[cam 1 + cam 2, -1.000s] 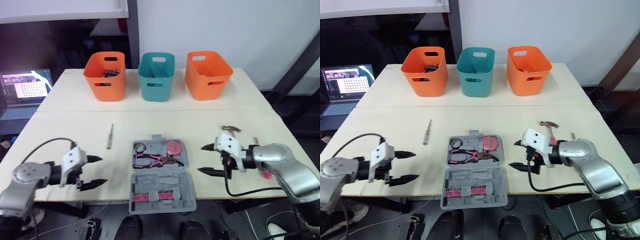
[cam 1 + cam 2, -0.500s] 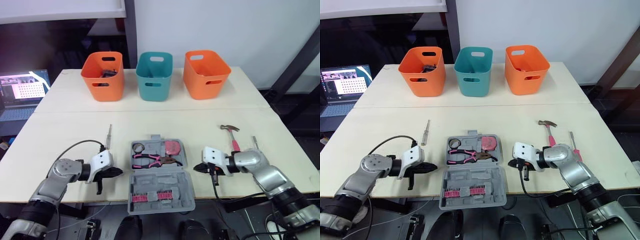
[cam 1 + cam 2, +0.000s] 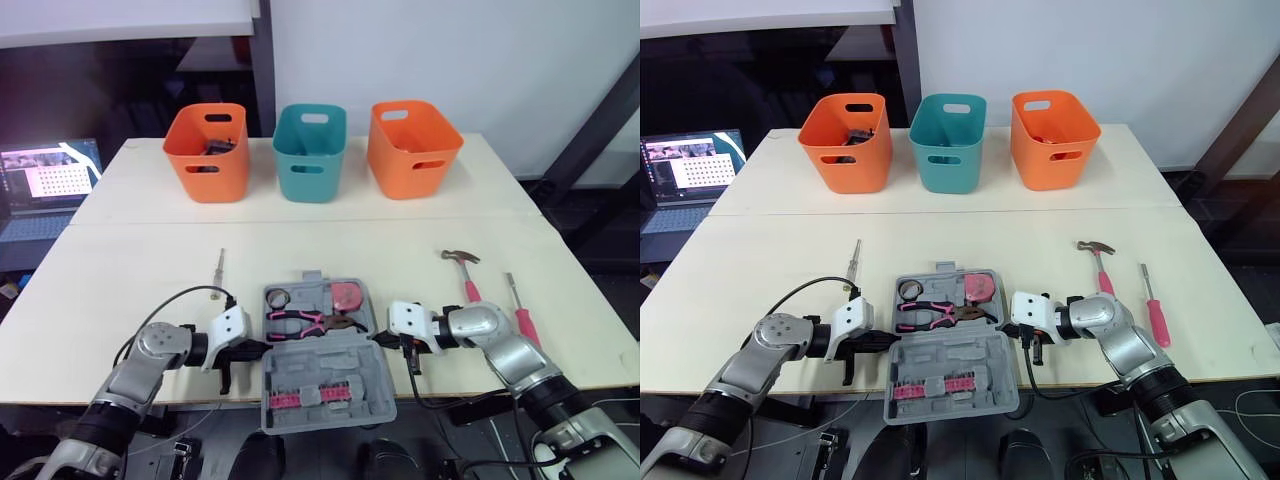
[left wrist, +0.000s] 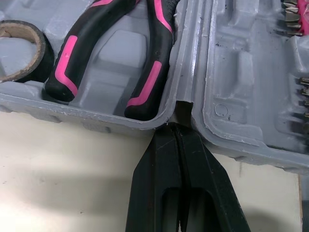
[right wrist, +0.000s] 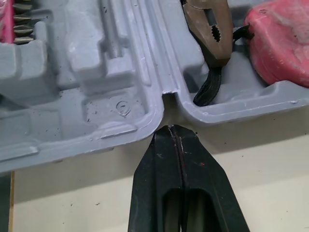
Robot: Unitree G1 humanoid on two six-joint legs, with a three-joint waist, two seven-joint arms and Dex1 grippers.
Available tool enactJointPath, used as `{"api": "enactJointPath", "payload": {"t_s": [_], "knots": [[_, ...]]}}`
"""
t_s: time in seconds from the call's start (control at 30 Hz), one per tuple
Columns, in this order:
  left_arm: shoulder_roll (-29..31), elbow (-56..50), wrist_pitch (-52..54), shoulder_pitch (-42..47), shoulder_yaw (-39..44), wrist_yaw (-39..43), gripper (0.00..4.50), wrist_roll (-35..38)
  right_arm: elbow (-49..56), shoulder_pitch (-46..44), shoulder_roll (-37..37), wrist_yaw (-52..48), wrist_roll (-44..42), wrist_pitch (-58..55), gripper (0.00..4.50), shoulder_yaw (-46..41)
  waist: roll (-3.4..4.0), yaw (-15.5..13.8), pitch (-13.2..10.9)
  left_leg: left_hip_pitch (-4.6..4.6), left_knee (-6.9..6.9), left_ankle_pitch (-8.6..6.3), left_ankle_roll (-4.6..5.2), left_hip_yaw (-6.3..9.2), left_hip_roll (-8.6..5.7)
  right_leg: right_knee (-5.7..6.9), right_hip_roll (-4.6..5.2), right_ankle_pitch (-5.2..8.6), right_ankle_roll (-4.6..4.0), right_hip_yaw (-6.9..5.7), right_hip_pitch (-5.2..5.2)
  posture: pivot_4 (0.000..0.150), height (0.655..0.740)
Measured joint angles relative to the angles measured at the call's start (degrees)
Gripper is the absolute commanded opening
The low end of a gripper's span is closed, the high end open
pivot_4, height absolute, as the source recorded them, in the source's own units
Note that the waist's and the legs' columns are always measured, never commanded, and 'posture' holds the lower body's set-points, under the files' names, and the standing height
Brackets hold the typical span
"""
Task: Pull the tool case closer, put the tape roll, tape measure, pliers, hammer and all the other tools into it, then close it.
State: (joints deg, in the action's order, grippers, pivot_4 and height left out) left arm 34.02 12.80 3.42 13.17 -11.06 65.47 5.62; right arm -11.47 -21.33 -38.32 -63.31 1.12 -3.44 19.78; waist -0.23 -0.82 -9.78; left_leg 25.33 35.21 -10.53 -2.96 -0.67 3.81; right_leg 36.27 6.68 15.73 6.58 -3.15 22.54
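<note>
**Tool case open at the near edge, a gripper at each end of its hinge**

Tool case [image 3: 320,365] lies open and flat on the table [image 3: 120,290], in the middle of the near side, with its lid reaching past the table's front edge. The far half holds three things: the tape roll [image 3: 278,296] at the left, the pliers [image 3: 310,322] lying across the middle, and the pink tape measure [image 3: 347,296] at the right. A row of bits [image 3: 300,398] with pink holders sits in the lid.

The left gripper [image 4: 179,137] is low on the table at the case's left side. Its two fingers are pressed together with nothing between them, and the tip sits in the notch where the two halves meet. The right gripper [image 5: 175,135] mirrors it on the right side — fingers pressed together, empty, tip right at the hinge notch.

Three tools lie on the table outside the case. The hammer [image 3: 463,268] is to the right of it, and the red-handled screwdriver [image 3: 520,318] is further right, near the hammer. A thin screwdriver [image 3: 219,272] lies to the left of the case, beyond the left gripper.

Along the far side stand three baskets in a row — an orange basket [image 3: 207,150], a teal basket [image 3: 310,152] and a second orange basket [image 3: 413,148]. A laptop [image 3: 50,185] sits off the table's left end.
</note>
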Motion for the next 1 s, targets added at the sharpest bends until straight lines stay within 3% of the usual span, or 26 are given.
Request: {"api": "enactJointPath", "payload": {"t_s": [0.4,1.0], "knots": [[-2.74,1.34,0.58,1.32,0.65,-3.82,0.02,-0.94,-1.81,-0.89,1.24,0.58,1.36,-0.10,0.00,-0.99,0.00,0.10,0.00,-0.02,0.04,0.02,-0.02,0.00,0.00,0.00,0.00,-0.06,0.03,0.00,-0.03,0.150,0.7400],[-5.20,18.15,-5.28,14.30,0.69,-12.73,0.02,-6.94,-16.33,-11.39,8.82,4.46,3.11,-1.79,0.00,-2.24,-0.01,0.26,0.00,-0.03,-0.01,0.10,-0.12,0.00,0.00,0.06,-0.04,-0.18,0.17,0.01,0.00,0.150,0.7400]]}}
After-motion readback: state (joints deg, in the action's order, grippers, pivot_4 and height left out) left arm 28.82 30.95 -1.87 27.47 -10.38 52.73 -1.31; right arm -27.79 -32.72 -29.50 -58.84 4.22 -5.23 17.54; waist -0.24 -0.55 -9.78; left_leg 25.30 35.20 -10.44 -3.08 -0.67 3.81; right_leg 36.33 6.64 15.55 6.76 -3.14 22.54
